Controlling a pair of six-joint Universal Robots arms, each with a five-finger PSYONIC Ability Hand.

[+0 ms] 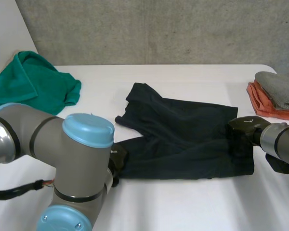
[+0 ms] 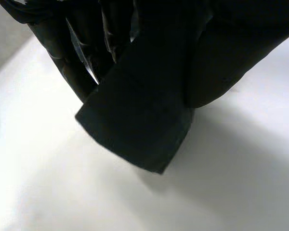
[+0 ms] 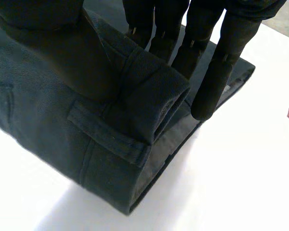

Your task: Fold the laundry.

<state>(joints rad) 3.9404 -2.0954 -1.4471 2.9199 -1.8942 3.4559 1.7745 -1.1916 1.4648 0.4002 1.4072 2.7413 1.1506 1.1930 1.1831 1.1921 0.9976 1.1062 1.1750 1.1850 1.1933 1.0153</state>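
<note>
Partly behind own arm (image 1: 82,139), L hand (image 1: 119,159) w/ pinch on trousers (image 1: 183,139) hem.

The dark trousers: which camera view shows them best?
The head view: the dark trousers show whole, spread on the table. The left wrist view gives a leg cuff held by the left hand; the right wrist view, the waistband in the right hand.
</note>
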